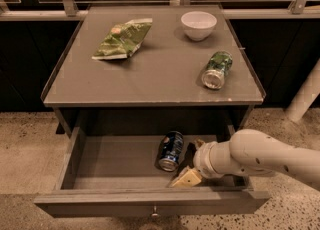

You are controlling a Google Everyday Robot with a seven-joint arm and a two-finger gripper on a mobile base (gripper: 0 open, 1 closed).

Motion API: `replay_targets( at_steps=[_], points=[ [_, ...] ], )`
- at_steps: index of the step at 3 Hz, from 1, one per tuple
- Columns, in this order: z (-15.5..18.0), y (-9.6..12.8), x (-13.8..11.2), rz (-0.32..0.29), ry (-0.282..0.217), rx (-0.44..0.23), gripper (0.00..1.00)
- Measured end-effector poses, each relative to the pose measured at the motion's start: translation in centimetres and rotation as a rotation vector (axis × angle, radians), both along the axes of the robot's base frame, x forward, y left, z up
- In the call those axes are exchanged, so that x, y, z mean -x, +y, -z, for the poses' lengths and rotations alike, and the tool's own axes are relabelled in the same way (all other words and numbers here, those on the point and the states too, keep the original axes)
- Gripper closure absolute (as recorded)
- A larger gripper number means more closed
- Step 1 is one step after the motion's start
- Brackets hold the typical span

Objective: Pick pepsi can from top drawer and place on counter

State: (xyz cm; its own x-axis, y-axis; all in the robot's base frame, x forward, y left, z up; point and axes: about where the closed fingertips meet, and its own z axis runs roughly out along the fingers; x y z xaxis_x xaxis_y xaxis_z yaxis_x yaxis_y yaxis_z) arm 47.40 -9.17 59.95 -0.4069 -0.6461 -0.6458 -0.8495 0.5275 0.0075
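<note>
The gripper (191, 161) sits low inside the open drawer (107, 161), its fingers spread apart with nothing held between them. The pepsi can (171, 150) lies on its side just to the gripper's left, close beside the fingertips.

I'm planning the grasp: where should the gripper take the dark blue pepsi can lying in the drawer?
Mid-body, across its curved sides. The dark blue pepsi can lies on its side in the grey-brown top drawer, silver end toward the front, so I'd come from above, one finger each side. The gripper sits open beside it.
</note>
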Motion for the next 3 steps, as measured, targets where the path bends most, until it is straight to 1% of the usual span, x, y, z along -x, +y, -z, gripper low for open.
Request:
replay_targets(
  at_steps=[1,2,3],
  points=[
    [0.0,0.0,0.0,0.000,0.000,0.000,0.00],
    [-0.3,1.0,-0.7,-0.008,-0.013,0.013,0.00],
    [-1.0,2.6,-1.9,-0.025,-0.037,0.014,0.00]
  ],
)
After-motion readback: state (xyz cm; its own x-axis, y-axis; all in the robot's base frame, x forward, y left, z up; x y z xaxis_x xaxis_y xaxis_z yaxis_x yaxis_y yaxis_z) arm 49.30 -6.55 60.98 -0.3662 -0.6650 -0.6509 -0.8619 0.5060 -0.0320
